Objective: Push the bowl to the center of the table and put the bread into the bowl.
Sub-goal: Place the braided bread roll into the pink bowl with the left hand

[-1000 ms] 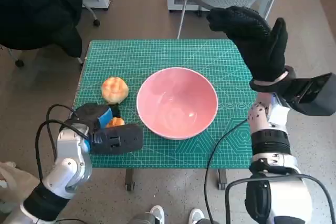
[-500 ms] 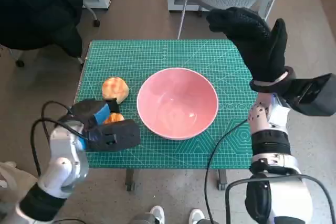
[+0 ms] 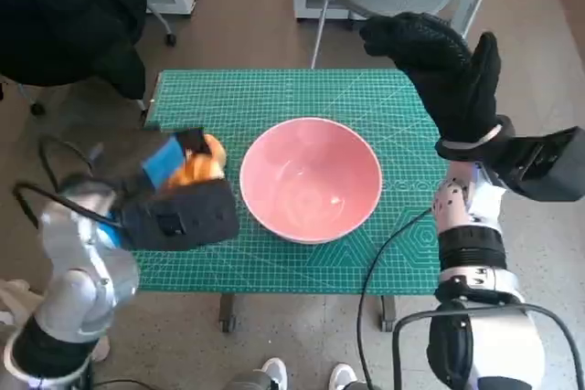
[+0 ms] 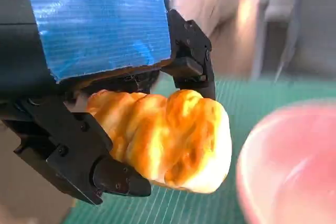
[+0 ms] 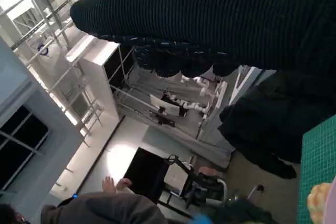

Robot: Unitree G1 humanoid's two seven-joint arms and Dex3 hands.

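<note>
bread (image 4: 168, 137) is up off the mat, gripped by the left hand (image 3: 174, 191) just beside the pink bowl (image 3: 311, 178); looks light and squashy, so hold its sides gently. right hand (image 3: 443, 66) hovers spread, holding nothing. head view hides most of the bread

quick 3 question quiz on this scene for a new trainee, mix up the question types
1. True or false: the bread is already lying inside the pink bowl.
2. Which hand holds the bread? A) left hand B) right hand C) neither
3. Fill in: the right hand is raised above the table's ____ far corner, holding nothing.

Key: 1 false, the bread is in the hand, beside the bowl. 2 A. 3 right.
</note>
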